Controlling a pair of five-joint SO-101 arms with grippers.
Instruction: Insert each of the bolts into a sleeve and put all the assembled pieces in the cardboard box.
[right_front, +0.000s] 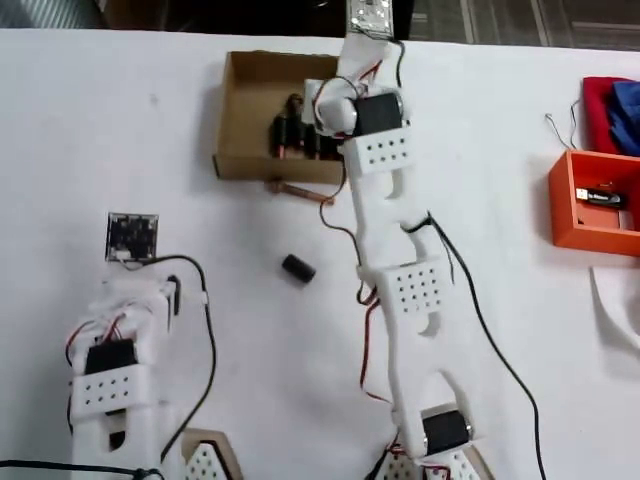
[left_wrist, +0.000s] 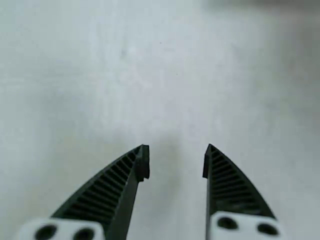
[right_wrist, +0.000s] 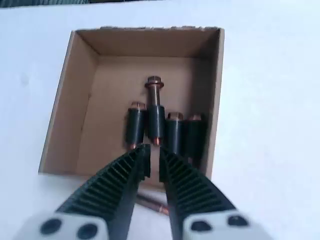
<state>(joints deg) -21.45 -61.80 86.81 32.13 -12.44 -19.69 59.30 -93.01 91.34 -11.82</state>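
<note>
Bolts and sleeves are nearly all paired. From above, assembled pieces (right_front: 298, 135) lie in the cardboard box (right_front: 245, 110) at the far side of the surface (right_front: 120, 120). They crowd the side of the box nearest your right arm (right_front: 400, 280), probably because that is where it lets go. That arm stretches forward from the near edge, its wrist over the box. One loose bolt (right_front: 298, 190) lies just outside the box's near wall. One bare sleeve (right_front: 298, 268) sits apart from it, nearer the arms, so I judge one pair is not yet assembled. Your left arm (right_front: 110, 370) is folded at the near left corner, well apart from both parts.

From the left wrist, your left tool (left_wrist: 175, 162) is partly open with nothing in the gap, above bare surface (left_wrist: 160, 75). It looks parked, out of the other arm's way.

From the right wrist, your right tool (right_wrist: 154, 157) is almost pressed together, with a thin gap at the tips and nothing pinched. It is poised over the near wall of the cardboard box (right_wrist: 70, 100). Inside, four assembled pieces (right_wrist: 175, 130) lie side by side, and one bolt (right_wrist: 154, 90) sticks far out of its sleeve. The loose bolt (right_wrist: 150, 202) shows beneath the tool, outside the wall. This tool is empty and directly above that bolt, so it seems best placed to take it next.
</note>
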